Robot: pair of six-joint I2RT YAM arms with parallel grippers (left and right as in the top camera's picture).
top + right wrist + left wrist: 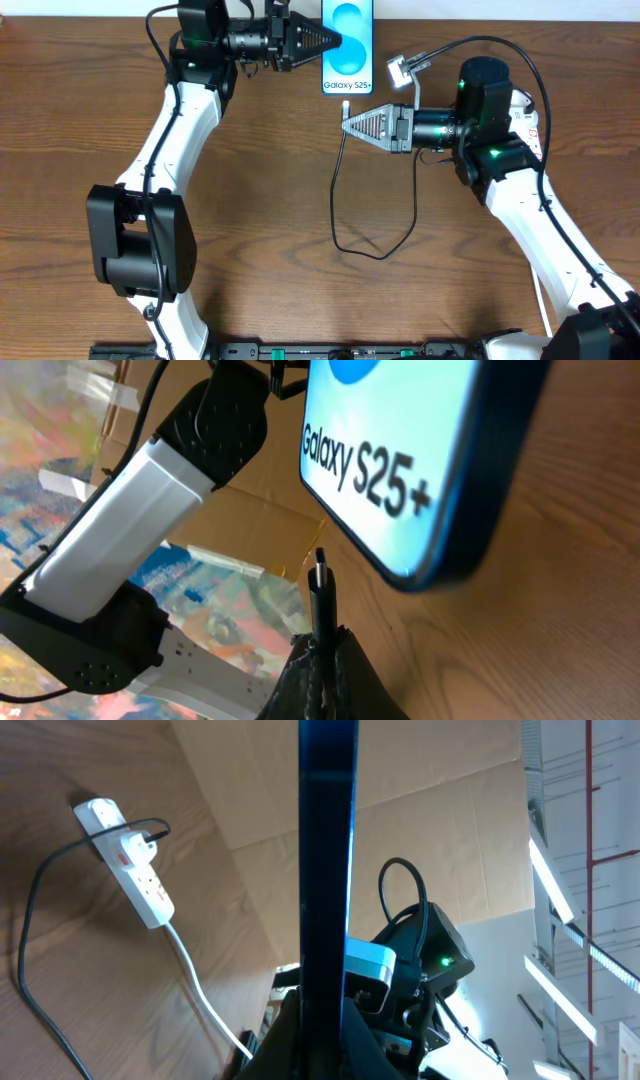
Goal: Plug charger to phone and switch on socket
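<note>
The phone (350, 45) is held in the air above the table's far part, screen up in the overhead view, reading "Galaxy S25+". My left gripper (336, 42) is shut on its left side; in the left wrist view the phone's dark edge (328, 860) rises from between the fingers (325, 1025). My right gripper (348, 122) is shut on the charger's black connector tip (345, 105), just below the phone's bottom end. In the right wrist view the tip (320, 585) points up from the fingers (322, 655), a short gap from the phone's bottom edge (400, 450). The socket (132, 870) lies on the table with the white adapter (98, 814) in it.
The black cable (345, 235) hangs from the tip and loops over the middle of the table. The socket's white cord (200, 995) runs toward the table's near side. In the overhead view the socket (527, 112) is mostly hidden under my right arm.
</note>
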